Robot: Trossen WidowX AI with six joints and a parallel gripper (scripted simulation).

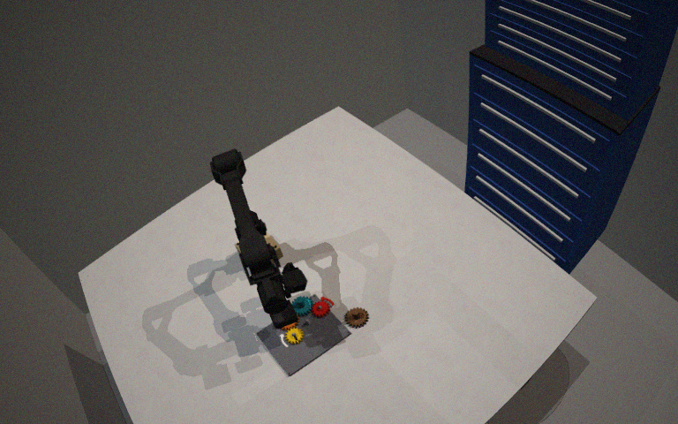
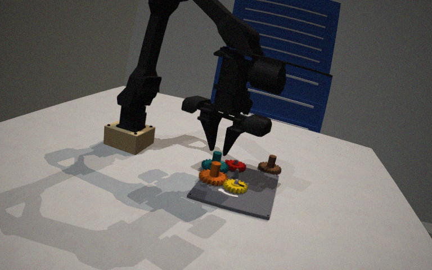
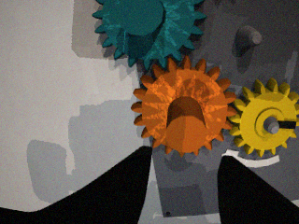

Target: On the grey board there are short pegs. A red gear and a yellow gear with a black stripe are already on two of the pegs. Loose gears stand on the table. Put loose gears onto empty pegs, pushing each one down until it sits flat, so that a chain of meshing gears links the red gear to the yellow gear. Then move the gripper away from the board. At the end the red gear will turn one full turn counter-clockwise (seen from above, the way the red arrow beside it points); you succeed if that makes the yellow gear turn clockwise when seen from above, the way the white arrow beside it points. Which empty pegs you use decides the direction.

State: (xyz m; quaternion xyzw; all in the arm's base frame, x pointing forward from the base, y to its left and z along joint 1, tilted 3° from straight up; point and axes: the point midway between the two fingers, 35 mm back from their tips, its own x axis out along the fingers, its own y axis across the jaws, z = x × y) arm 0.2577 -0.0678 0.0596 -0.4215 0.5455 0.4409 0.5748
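Note:
My gripper (image 2: 217,152) (image 3: 186,161) is open and empty, just above the handle of the orange gear (image 1: 290,326) (image 2: 208,178) (image 3: 156,109). That gear is over the left part of the grey board (image 1: 300,359) (image 2: 245,203), its teeth against those of the yellow gear (image 2: 235,189) (image 3: 252,135) and the teal gear (image 1: 302,305) (image 2: 206,165) (image 3: 182,23). I cannot tell if it sits fully flat. The teal gear adjoins the red gear (image 1: 320,310) (image 2: 240,167). A brown gear (image 1: 356,317) (image 2: 269,167) lies flat on the table beside the board.
An empty peg (image 2: 236,173) (image 3: 254,37) stands near the yellow gear. The white arrow (image 3: 257,161) lies beside the yellow gear. The arm's wooden base (image 2: 121,139) stands behind the board to the left. A blue cabinet (image 1: 531,157) is beyond the table.

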